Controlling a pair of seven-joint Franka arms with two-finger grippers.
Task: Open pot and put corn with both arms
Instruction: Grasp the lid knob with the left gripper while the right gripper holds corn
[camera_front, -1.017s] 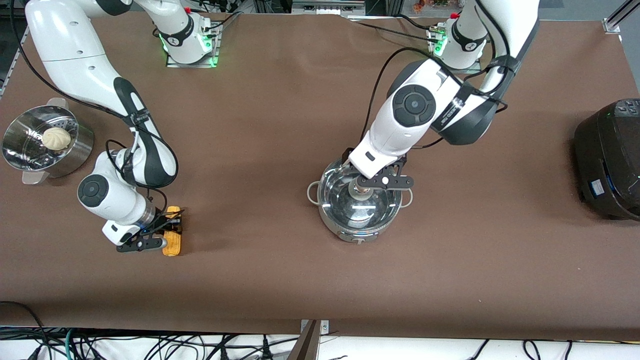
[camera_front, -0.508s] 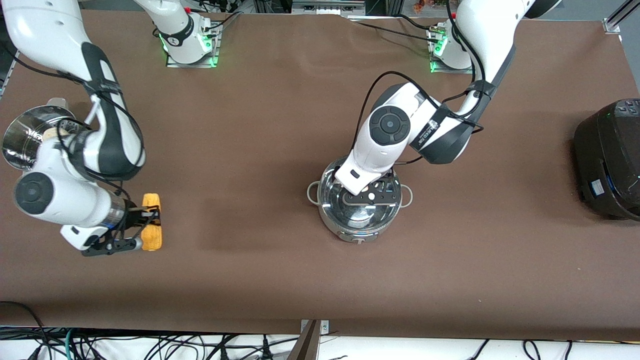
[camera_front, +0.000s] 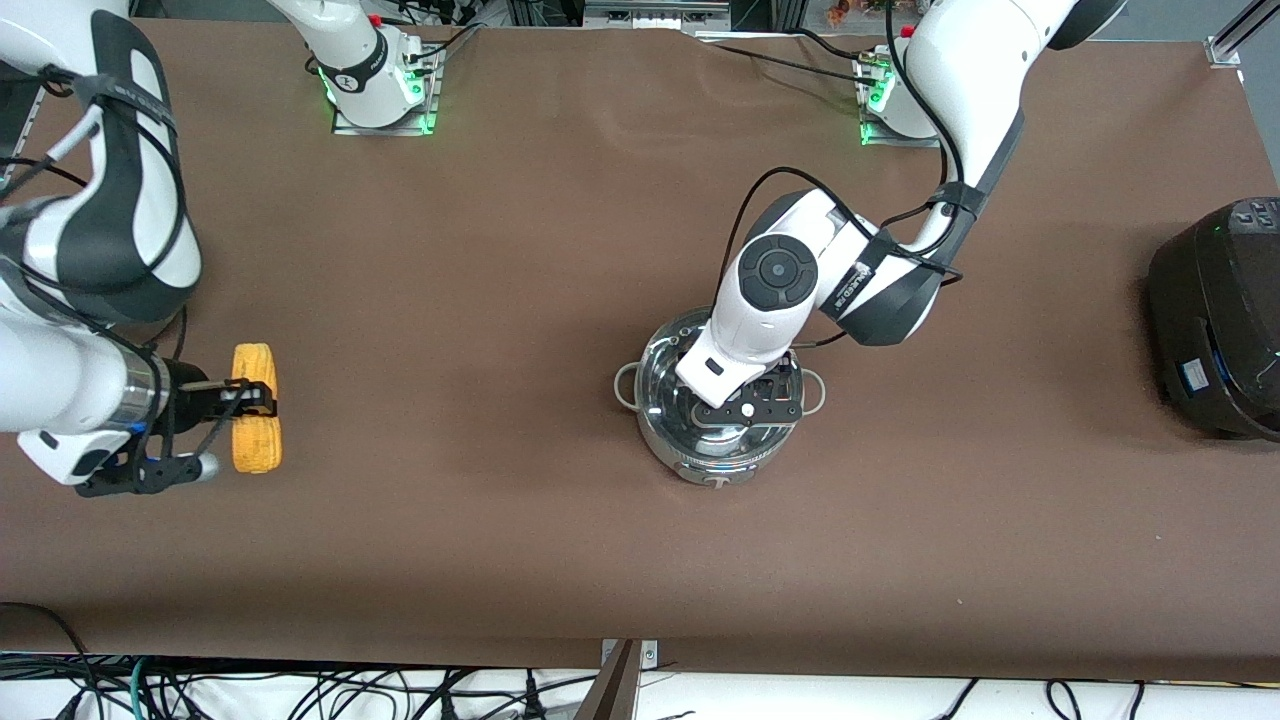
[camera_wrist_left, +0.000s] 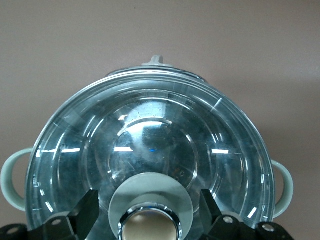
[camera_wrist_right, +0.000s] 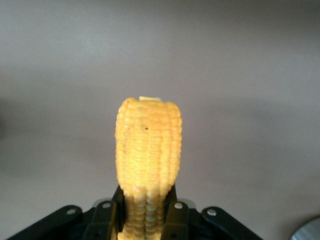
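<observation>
The steel pot (camera_front: 712, 462) stands mid-table with its clear glass lid (camera_front: 668, 385) on. In the left wrist view the lid (camera_wrist_left: 150, 135) fills the frame, with its tan knob (camera_wrist_left: 150, 231) low down. My left gripper (camera_front: 745, 403) is down over the lid and open. Its fingers (camera_wrist_left: 89, 212) stand on either side of the knob without touching it (camera_wrist_left: 149, 196). My right gripper (camera_front: 245, 405) is shut on the yellow corn (camera_front: 257, 445) and holds it above the table toward the right arm's end. The right wrist view shows the cob (camera_wrist_right: 148, 145) clamped around its middle between the jaws (camera_wrist_right: 146, 200).
A large black cooker (camera_front: 1215, 320) stands at the left arm's end of the table. A bit of steel rim (camera_wrist_right: 311, 231) shows at the corner of the right wrist view. The right arm covers its end of the table.
My right gripper has lifted the corn off the table and carried it toward the right arm's end. My left gripper has come down around the lid's knob.
</observation>
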